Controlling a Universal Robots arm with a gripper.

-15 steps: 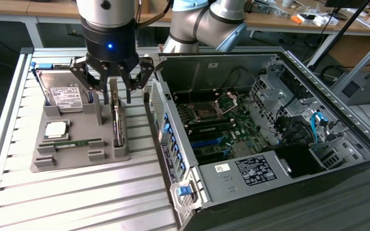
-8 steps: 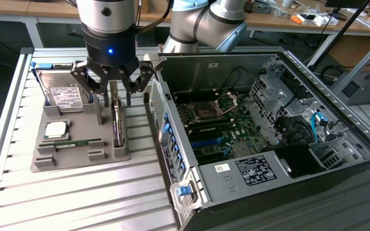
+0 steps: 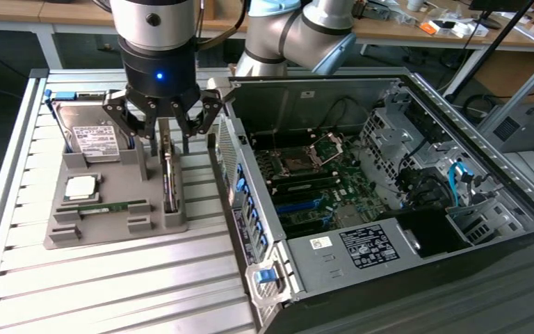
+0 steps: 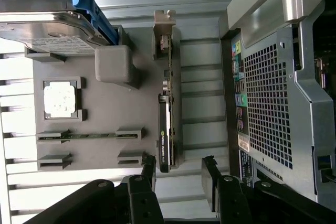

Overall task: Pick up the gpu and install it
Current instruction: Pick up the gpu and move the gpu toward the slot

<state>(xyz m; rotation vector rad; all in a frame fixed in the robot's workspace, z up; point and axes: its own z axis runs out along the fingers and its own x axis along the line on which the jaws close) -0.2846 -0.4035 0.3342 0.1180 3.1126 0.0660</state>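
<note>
The gpu stands on its long edge in a slot of the grey fixture, close to the open computer case. Seen edge-on in the wrist view, the gpu is a thin dark card with a silver bracket at its far end. My gripper hangs just above the card with its jaws open. In the wrist view the gripper straddles the card's near end, one fingertip close beside it and the other fingertip well apart from it. Nothing is held.
On the same fixture sit a hard drive with a blue rail, a CPU and a RAM stick. The case's rear panel rises right next to the gpu slot. The motherboard lies exposed inside the case.
</note>
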